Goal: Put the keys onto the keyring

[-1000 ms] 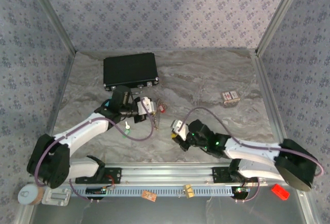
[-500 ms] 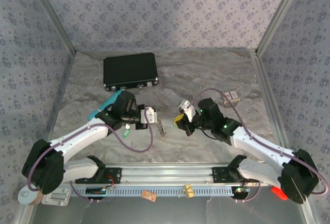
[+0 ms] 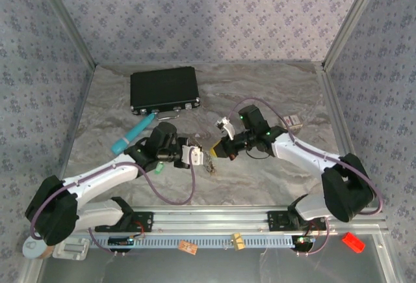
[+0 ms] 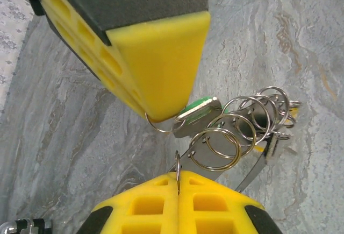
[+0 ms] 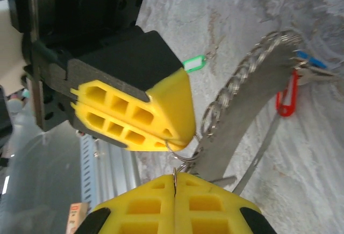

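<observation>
Here the left gripper (image 4: 178,176) is closed tight, its yellow pads pinching a thin wire that rises from their seam. That wire belongs to the keyring (image 4: 236,123), whose stacked silver loops hang just beyond the tips. Directly opposite, almost tip to tip, the right gripper (image 5: 174,179) is likewise clamped on the small ring of a green-headed key. A second ago the two grippers were a little apart, the left nearer the black case (image 3: 164,90) and the right lower, toward the near edge; now both grips meet over the middle of the table (image 3: 273,185). Judged from this, the keyring is held in one gripper and the key's ring in the other, the posture needed to feed the key on. Outward from the pinch, the green-headed key (image 4: 200,107) lies against the loops; whether it is threaded cannot be told. The chain (image 5: 236,80) arcs away from the right gripper, with a red key (image 5: 286,98) and a blue key (image 5: 303,57) at its far end. Behind the left gripper a loose green key (image 5: 193,62) rests on the marble, apparently not yet on the ring, and farther back lies the teal tube (image 3: 132,134).
</observation>
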Controlling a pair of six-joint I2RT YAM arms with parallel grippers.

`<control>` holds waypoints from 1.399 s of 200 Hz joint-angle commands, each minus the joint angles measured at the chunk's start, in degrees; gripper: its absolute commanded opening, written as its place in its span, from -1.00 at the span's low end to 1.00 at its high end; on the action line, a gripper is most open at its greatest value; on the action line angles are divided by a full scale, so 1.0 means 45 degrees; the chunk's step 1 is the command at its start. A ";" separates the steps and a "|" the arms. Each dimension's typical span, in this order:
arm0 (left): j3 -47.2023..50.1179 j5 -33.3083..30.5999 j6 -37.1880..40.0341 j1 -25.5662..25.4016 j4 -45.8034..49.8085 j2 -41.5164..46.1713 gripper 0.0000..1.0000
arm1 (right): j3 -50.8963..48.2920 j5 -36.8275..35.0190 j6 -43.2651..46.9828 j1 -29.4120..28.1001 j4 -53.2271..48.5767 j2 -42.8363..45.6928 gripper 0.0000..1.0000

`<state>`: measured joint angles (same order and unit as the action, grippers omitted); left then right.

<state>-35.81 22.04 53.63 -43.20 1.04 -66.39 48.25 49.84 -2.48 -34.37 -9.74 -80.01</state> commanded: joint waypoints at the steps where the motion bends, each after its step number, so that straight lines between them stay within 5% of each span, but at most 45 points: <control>1: 0.0165 -0.0640 0.0467 -0.0078 -0.0522 0.0310 -1.00 | 0.0716 0.1235 -0.0072 0.0089 -0.0836 -0.0405 -1.00; 280: 0.0493 -0.0738 0.0566 -0.0262 -0.1108 0.0627 -1.00 | 0.0977 0.0298 -0.1676 -0.0092 0.0764 -0.1495 -1.00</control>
<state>-34.11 18.31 55.05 -43.94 -1.96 -65.23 51.05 52.71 -8.88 -34.52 -6.57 -85.73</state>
